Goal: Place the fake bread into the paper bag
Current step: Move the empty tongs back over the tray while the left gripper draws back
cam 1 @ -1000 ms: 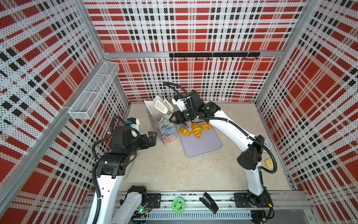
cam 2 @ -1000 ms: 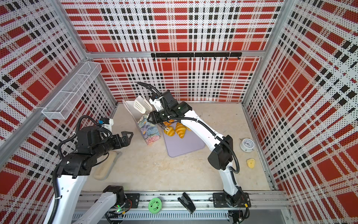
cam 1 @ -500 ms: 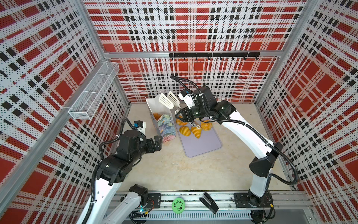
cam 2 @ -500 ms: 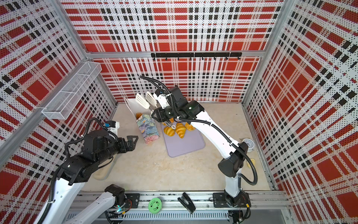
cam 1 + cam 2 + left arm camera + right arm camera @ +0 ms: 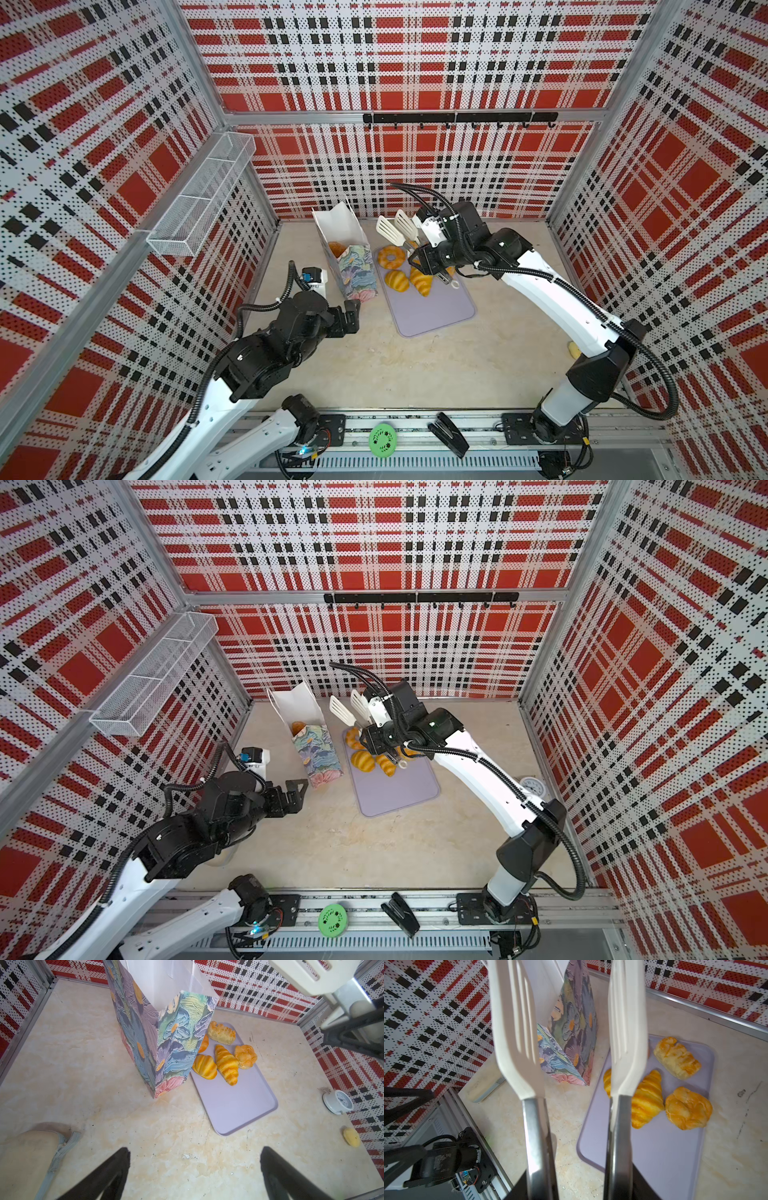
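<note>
Right wrist view looks down the tongs [image 5: 517, 1047] that my right claw [image 5: 432, 264] is clamped on by their steel arms. The white slotted blades stand apart with nothing between them, raised above the far left end of the lilac tray [image 5: 239, 1105]. My left claw [image 5: 195, 1169] is spread wide and empty, hovering near the bottom corner of the paper bag [image 5: 166, 1043].

The bag stands upright, mouth open, just left of the tray, with one golden piece [image 5: 336, 249] already inside. The rest of the fake bread that I can see lies at the tray's far end: a ring doughnut [image 5: 390, 257], a long croissant [image 5: 226, 1064], a stubbier croissant [image 5: 204, 1067], a round bun [image 5: 246, 1056] and a braided piece [image 5: 221, 1032].

I judge these pieces light and glossy, so likely slippery against smooth blades, and probably a little squashy. I would pinch the long croissant across its thick middle, not its tapered tips, and squeeze gently. The bag looks thin and easy to tip, so my left claw may need to steady its wall.
</note>
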{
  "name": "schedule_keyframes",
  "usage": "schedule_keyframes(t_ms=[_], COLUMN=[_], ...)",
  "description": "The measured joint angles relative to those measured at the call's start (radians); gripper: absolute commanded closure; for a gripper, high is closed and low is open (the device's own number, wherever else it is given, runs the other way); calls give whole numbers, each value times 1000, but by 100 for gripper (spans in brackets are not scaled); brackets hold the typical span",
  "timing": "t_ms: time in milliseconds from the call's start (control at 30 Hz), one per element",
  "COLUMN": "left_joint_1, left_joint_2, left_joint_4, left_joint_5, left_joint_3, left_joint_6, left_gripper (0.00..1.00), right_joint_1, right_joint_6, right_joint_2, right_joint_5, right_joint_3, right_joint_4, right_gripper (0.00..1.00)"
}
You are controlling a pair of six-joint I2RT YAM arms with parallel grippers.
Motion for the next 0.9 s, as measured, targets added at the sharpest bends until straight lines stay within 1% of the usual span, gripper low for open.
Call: schedule_keyframes(t_ms=[200,433,633,900], left_joint_1=[-107,-201,-252,-306], left_joint_2=[45,108,141,218], left_joint_4=[21,46,97,170], left_joint_5=[-93,-170,-203,-210], left_joint_3=[-10,-21,-43,-63], left_joint_6=[-41,-76,-105,-136], left_gripper=[1,1,1,1], right_joint_1=[-37,-93,-149,-200], right_joint_6=[-1,0,-1,-5], right_joint_2=[-74,-139,-168,-216], right_joint_5=[31,50,67,87], right_joint_3=[-109,-230,-306,-389], right_joint_4=[1,1,0,-7], right_gripper=[51,51,51,52])
